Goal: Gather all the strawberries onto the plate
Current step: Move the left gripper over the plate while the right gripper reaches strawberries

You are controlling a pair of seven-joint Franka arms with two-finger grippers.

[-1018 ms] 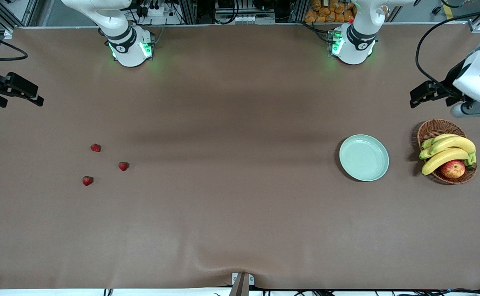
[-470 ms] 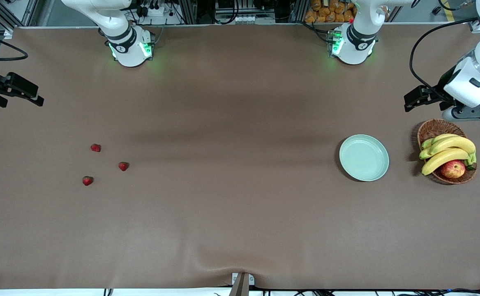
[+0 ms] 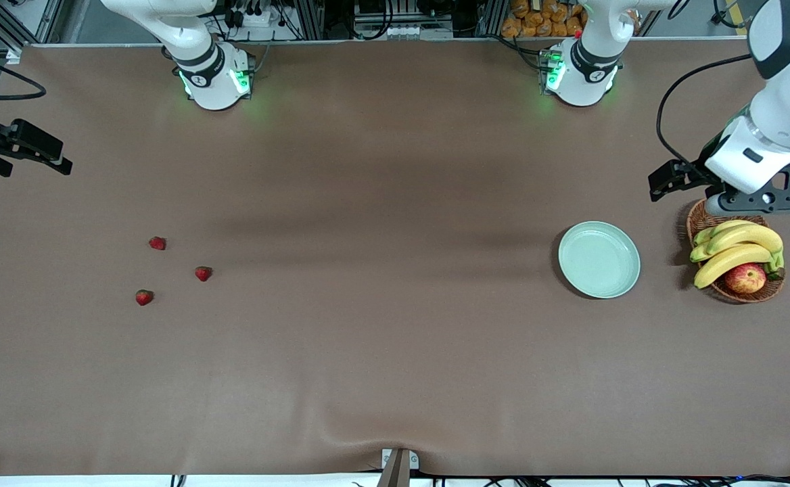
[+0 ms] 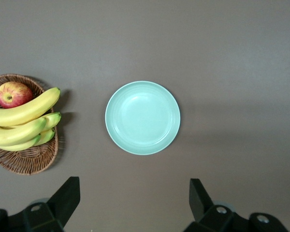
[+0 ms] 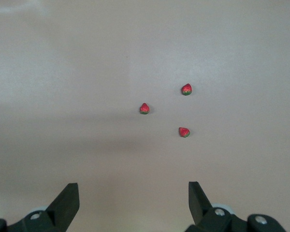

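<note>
Strawberries [image 3: 157,243], three tiny red berries with green tops, lie loosely grouped on the brown table toward the right arm's end in the front view, well apart from the round pale mint-green plate [image 3: 598,259]; the left gripper [image 3: 669,180] has drifted high above the table near the plate, an early approach with nothing collected. The left wrist view shows its fingers spread above the empty plate. In the right wrist view, the waiting right gripper [image 5: 130,200] hangs spread over bare table near the berries.
</note>
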